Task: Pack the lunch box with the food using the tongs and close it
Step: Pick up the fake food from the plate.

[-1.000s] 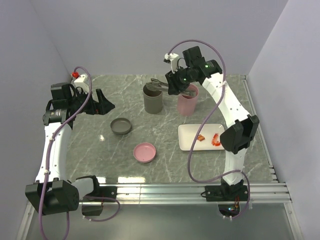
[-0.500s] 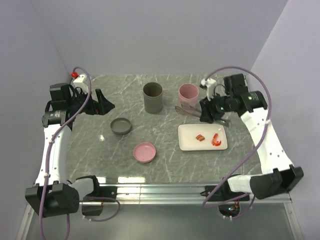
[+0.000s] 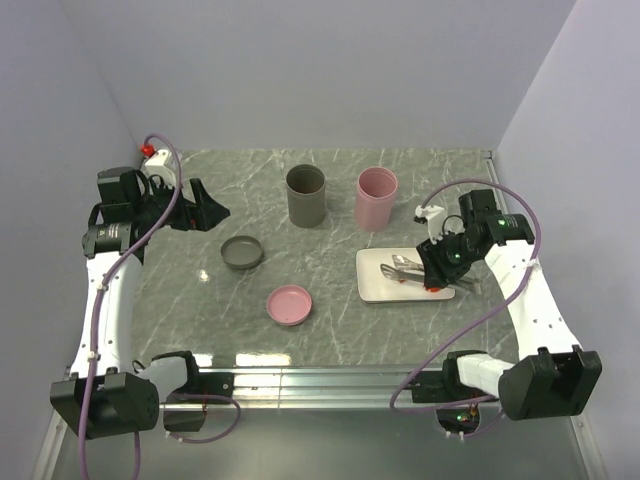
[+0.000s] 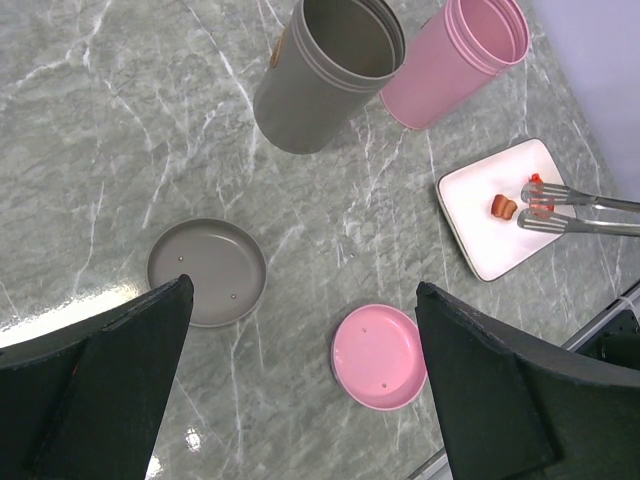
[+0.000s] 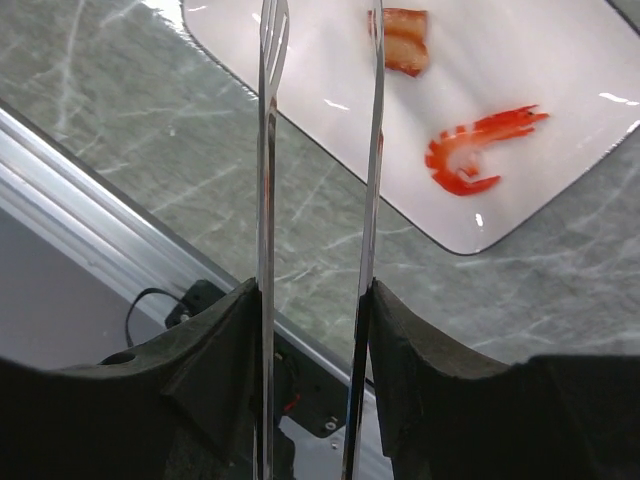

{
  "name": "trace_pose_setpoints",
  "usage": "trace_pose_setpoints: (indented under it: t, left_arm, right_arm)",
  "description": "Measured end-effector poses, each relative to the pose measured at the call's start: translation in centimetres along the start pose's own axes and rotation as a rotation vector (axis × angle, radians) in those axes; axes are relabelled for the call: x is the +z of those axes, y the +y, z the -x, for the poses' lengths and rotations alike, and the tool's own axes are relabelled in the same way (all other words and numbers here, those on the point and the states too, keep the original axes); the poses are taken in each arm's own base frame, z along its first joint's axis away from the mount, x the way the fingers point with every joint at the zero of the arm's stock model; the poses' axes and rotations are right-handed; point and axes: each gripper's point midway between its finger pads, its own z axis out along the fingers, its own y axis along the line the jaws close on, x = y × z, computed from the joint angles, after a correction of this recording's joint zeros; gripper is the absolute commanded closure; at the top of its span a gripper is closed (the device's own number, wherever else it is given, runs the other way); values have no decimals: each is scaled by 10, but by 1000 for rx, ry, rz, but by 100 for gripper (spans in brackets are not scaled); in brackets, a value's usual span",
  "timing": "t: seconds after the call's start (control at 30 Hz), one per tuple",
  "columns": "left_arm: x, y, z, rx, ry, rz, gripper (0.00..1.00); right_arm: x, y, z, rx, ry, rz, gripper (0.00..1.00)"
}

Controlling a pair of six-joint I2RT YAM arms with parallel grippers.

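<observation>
My right gripper [image 3: 440,262] is shut on the grey metal tongs [image 3: 402,268], one finger pressing each arm from outside [image 5: 315,330]. The tongs [image 5: 270,150] reach out low over the white plate [image 3: 372,288], their tips still spread. On the plate lie a red-orange shrimp [image 5: 480,150] and an orange fried bit [image 5: 403,40]; the bit sits just outside the right tong arm. The lunch box stands behind as a tall grey container [image 3: 305,195] and a pink one [image 3: 376,198], both uncovered. My left gripper [image 3: 200,205] hangs open and empty at the far left.
A grey lid [image 3: 242,252] and a pink lid [image 3: 290,304] lie flat on the marble table, left of the plate. In the left wrist view the pink lid [image 4: 380,357] is below, between my open fingers. An aluminium rail [image 3: 380,380] runs along the near edge.
My right arm has swung from above the grey container, past the pink one, down to the plate, carrying the tongs. The left arm has not moved.
</observation>
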Motion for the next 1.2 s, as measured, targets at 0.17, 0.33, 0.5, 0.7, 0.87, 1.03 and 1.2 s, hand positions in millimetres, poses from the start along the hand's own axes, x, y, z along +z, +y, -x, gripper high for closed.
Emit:
trace_pose_setpoints:
  t: [0.17, 0.33, 0.5, 0.7, 0.87, 1.03, 1.2]
  left_arm:
    - [-3, -3, 2, 10, -10, -1, 1]
    - [-3, -3, 2, 10, -10, -1, 1]
    - [-3, -3, 2, 11, -10, -1, 1]
    - [-3, -2, 1, 9, -8, -1, 1]
    - [-1, 0, -2, 4, 0, 0, 1]
    - [0, 1, -5, -2, 6, 1, 1]
    - [1, 1, -5, -2, 6, 0, 1]
  right_arm:
    - [0, -16, -5, -4, 25, -39, 47]
    - [8, -33, -15, 26, 82, -40, 45]
    - [13, -39, -19, 39, 112, -37, 44]
    - [18, -41, -20, 43, 133, -20, 43]
    - [21, -43, -20, 44, 138, -17, 43]
    - [23, -44, -19, 45, 136, -16, 43]
    - [26, -44, -18, 50, 139, -1, 43]
